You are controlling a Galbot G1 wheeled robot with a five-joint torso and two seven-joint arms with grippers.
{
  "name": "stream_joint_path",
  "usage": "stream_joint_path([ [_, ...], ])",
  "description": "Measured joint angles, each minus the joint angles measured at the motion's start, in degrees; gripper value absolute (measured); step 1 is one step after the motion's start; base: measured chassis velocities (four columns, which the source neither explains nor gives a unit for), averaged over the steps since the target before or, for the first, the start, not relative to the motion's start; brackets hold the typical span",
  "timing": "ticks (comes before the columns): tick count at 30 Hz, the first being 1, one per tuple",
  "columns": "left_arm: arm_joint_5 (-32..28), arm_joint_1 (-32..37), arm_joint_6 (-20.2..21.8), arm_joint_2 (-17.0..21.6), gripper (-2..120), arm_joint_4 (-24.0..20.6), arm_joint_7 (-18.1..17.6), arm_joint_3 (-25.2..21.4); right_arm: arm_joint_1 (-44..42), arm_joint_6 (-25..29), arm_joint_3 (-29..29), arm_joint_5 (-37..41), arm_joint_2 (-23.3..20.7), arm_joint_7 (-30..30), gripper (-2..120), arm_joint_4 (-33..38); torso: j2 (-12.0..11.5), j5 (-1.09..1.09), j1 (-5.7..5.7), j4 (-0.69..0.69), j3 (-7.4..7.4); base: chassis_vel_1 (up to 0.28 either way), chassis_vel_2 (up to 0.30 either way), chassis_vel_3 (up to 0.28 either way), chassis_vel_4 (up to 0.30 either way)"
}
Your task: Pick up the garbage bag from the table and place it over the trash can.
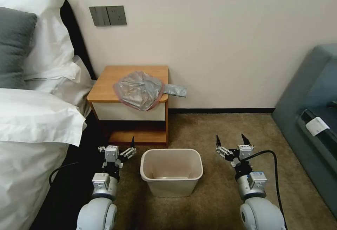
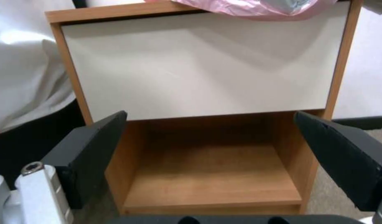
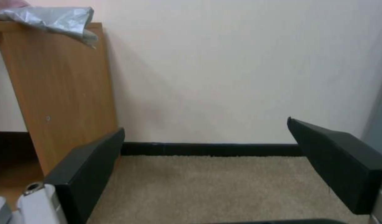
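Note:
The garbage bag (image 1: 140,89) lies crumpled on the table (image 1: 105,86), grey and translucent with a pinkish rim. Its front sags over the white drawer front (image 2: 199,62), and a grey tail hangs off the table's right side. The beige trash can (image 1: 171,170) stands upright on the carpet in front of the table. My left gripper (image 1: 117,145) hovers low to the left of the bin, open, facing the table's low shelf. To the right of the bin my right gripper (image 1: 231,139) is open with nothing in it. The left wrist view has the bag's pink rim (image 2: 249,6) above the left gripper (image 2: 209,115). In the right wrist view the bag's tail (image 3: 54,18) and the table's side (image 3: 62,93) lie beyond the right gripper (image 3: 205,126).
A bed with white bedding (image 1: 28,124) runs close along the left, against the table. A grey-blue sofa (image 1: 309,117) stands at the right. The wall is right behind the table. Open carpet (image 1: 210,128) lies between table, bin and sofa. A black cable (image 1: 273,166) trails from my right wrist.

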Motion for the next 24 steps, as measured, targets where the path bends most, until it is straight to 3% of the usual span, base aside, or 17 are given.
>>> stream_joint_path([
  [14, -0.9, 0.8, 0.0, -0.1, 100, -1.4, 0.0, -1.1, -0.7, 0.2, -1.0, -0.9, 0.6, 1.0, 100, 1.6, 0.0, -0.03, 0.0, -0.01, 0.01, 0.0, 0.0, 0.0, 0.0],
  [17, -4.3, 3.8, -0.1, -0.3, 100, -7.1, -0.2, -6.1, -3.6, 2.0, -5.8, -5.2, 3.7, 5.2, 100, 8.7, 0.0, 0.01, 0.0, 0.05, 0.0, 0.0, 0.0, 0.0, 0.0],
  [18, -4.3, 3.8, -0.1, -0.3, 100, -7.1, -0.2, -6.1, -3.6, 2.0, -5.8, -5.2, 3.7, 5.2, 100, 8.7, 0.0, 0.01, 0.0, 0.05, 0.0, 0.0, 0.0, 0.0, 0.0],
  [19, -4.5, 4.1, 0.0, -0.3, 100, -7.6, -0.2, -6.2, -4.9, 2.6, -8.1, -7.0, 5.1, 7.2, 100, 11.9, 0.0, 0.0, 0.0, -0.01, -0.01, 0.0, 0.0, 0.0, 0.0],
  [20, -5.3, 4.7, 0.3, -0.3, 100, -8.6, -0.2, -7.3, -5.2, 1.6, -9.3, -7.1, 5.5, 8.0, 100, 13.5, 0.0, -0.13, 0.01, 0.01, -0.01, 0.0, 0.0, 0.0, 0.0],
  [23, -6.9, 5.9, 0.7, -0.4, 100, -11.1, -0.2, -9.4, -4.4, -0.1, -10.0, -6.4, 5.5, 8.3, 100, 14.0, 0.0, 0.04, 0.0, -0.02, -0.01, 0.0, 0.0, 0.0, 0.0],
  [24, -9.1, 7.6, 1.4, -0.5, 100, -14.2, -0.2, -12.2, -3.4, -1.2, -10.0, -5.9, 5.4, 8.3, 100, 14.1, 0.0, -0.03, -0.01, 0.01, 0.0, 0.0, 0.0, 0.0, 0.0],
])
